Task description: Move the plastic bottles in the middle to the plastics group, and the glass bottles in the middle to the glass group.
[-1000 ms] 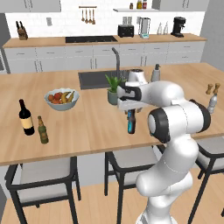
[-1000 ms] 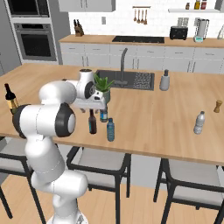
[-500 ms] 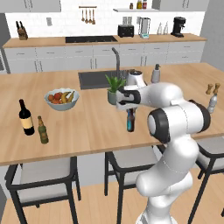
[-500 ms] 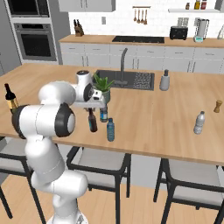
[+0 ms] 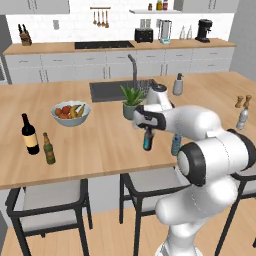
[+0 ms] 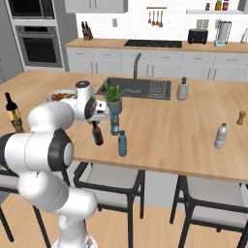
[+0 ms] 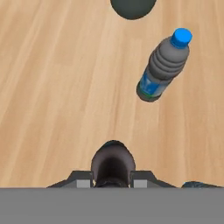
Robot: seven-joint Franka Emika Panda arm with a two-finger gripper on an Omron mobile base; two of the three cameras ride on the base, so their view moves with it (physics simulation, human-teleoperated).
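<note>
Gripper (image 5: pixel 148 131) was clamped on the neck of the glass bottle (image 5: pixel 147 140), fingers closed against it on both sides. Bottle hung upright straight below the hand, base lifted off the wooden counter (image 5: pixel 100 145), blue label showing low on the dark body. Right base view showed the same: gripper (image 6: pixel 95 124) over the glass bottle (image 6: pixel 97 134), bottle off the surface near the counter's front edge. In the hand view the bottle top (image 7: pixel 112 162) sat dead centre between the fingertips (image 7: pixel 81 178), seen end-on.

Plastic bottles: one (image 6: pixel 115 123) stood just in front of the potted plant (image 6: pixel 114 97), close to the held bottle on the arm's right. The other (image 6: pixel 122 144) stood nearer the front edge, also to the right. Hand view caught one plastic bottle (image 7: pixel 163 65), upright, blue cap, apart from the gripper.

Glass group sat well away at the left end of the counter: wine bottle (image 5: pixel 29 134) and olive-green bottle (image 5: pixel 48 148), side by side, near the fruit bowl (image 5: pixel 70 112). Pale plastic bottle (image 6: pixel 221 136) stood far off to the right, near the brown shaker (image 6: pixel 240 117).
</note>
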